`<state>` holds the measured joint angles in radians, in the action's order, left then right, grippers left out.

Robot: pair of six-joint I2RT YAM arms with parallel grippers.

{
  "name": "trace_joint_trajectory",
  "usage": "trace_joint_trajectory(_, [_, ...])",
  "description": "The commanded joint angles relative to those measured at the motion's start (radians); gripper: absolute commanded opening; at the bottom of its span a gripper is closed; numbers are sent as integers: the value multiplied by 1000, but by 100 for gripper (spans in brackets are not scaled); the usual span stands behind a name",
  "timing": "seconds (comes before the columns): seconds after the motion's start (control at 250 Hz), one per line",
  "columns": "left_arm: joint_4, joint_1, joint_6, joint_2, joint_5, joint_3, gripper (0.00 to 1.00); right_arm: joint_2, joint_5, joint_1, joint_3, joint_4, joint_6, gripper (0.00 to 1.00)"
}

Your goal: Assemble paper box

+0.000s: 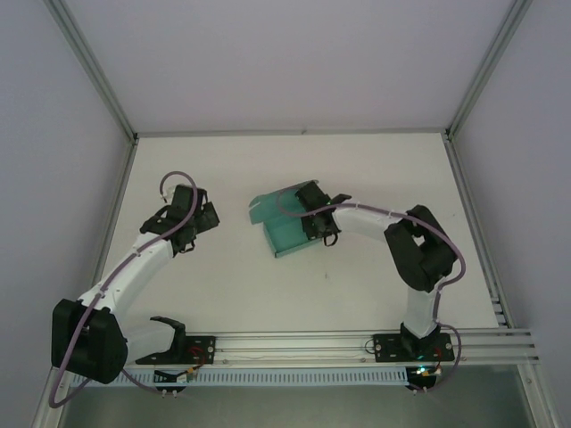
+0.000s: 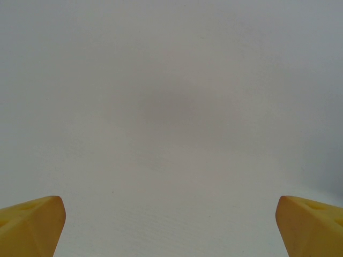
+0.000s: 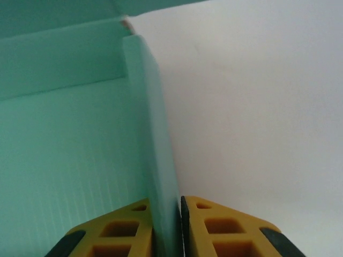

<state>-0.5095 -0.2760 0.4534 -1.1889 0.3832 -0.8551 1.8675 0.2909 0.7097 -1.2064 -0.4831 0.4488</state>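
**Right arm pinching a side wall of the green box**

A matte white table (image 1: pixel 357 169) is lying flat and plain under pale grey-lilac panel walls (image 1: pixel 294 53), with brushed aluminium frame posts (image 1: pixel 89 62) running up at the corners and a ribbed aluminium rail (image 1: pixel 294 343) carrying both arm bases along the near edge.

The teal-green thin-card paper box (image 1: pixel 284 234) is sitting near the middle of the table, slightly right of centre. It is half formed, with a flat floor and panels standing up around it. In the right wrist view the card (image 3: pixel 64 150) is looking smooth and faintly ribbed, with crisp folds and one thin upright wall.

The right gripper (image 1: pixel 308 214) is reaching in over the box. Its yellow, hollow-celled plastic fingers (image 3: pixel 225 225) are pressing in from either side of that upright wall, pinching it between them.

The left gripper (image 1: pixel 207 217) is hanging over bare table well left of the box, and its yellow wedge-shaped fingers (image 2: pixel 32 225) are standing spread wide with nothing between them.
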Motion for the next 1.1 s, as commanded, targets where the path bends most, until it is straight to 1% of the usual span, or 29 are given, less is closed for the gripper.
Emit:
trace_joint_trajectory(0.0, [46,9,17,-22,-3,-17,100,-21,130,63,-7,-193,367,19])
trace_joint_trajectory(0.088, [54,10,12,-41,-24,-26,100,-17,157,103,-27,-263,453,19])
trace_joint_trajectory(0.208, [94,9,-15,-51,-90,-25,100,-18,165,137,-26,-265,467,19])
trace_joint_trajectory(0.283, [133,9,-63,-49,-165,-17,100,-23,178,137,-23,-255,458,20])
trace_joint_trajectory(0.351, [174,10,-123,-45,-256,-9,100,-37,184,137,-22,-238,436,23])
trace_joint_trajectory(0.411, [221,8,-190,-36,-368,8,100,-60,180,138,-20,-213,390,25])
trace_joint_trajectory(0.423, [258,8,-205,-34,-392,12,100,-65,181,138,-22,-211,382,26])
trace_joint_trajectory(0.451, [293,8,-241,-30,-452,20,100,-79,189,138,-23,-211,368,30])
trace_joint_trajectory(0.499, [334,5,-303,-23,-551,19,100,-108,216,137,-29,-218,348,41])
trace_joint_trajectory(0.515, [342,4,-324,-22,-582,16,100,-120,222,138,-30,-217,337,43])
trace_joint_trajectory(0.555, [350,-1,-383,-29,-659,-1,100,-152,233,137,-27,-207,289,46])
trace_joint_trajectory(0.603, [343,-12,-460,-48,-742,-30,100,-195,248,137,-19,-187,223,56])
trace_joint_trajectory(0.655, [314,-29,-544,-86,-804,-76,100,-247,259,134,7,-125,99,78])
trace_joint_trajectory(0.695, [269,-44,-620,-124,-851,-115,100,-284,234,127,32,-67,-27,96])
trace_joint_trajectory(0.707, [256,-49,-643,-136,-866,-127,100,-294,222,125,39,-52,-63,99])
trace_joint_trajectory(0.735, [238,-59,-692,-164,-897,-157,100,-318,191,114,50,-25,-155,100])
trace_joint_trajectory(0.767, [175,-73,-747,-196,-920,-189,100,-336,157,103,56,-3,-250,100])
trace_joint_trajectory(0.822, [107,-96,-823,-244,-940,-245,100,-355,148,84,48,4,-357,100])
trace_joint_trajectory(0.87, [67,-108,-872,-276,-945,-283,100,-360,108,62,28,-12,-458,100])
trace_joint_trajectory(0.918, [40,-117,-901,-308,-931,-316,100,-363,41,29,17,-16,-541,100])
trace_joint_trajectory(1.034, [-6,-121,-924,-383,-863,-384,93,-346,-129,-73,-7,-9,-696,100])
trace_joint_trajectory(1.098, [-45,-122,-948,-422,-846,-421,89,-313,-176,-111,-37,-23,-761,98])
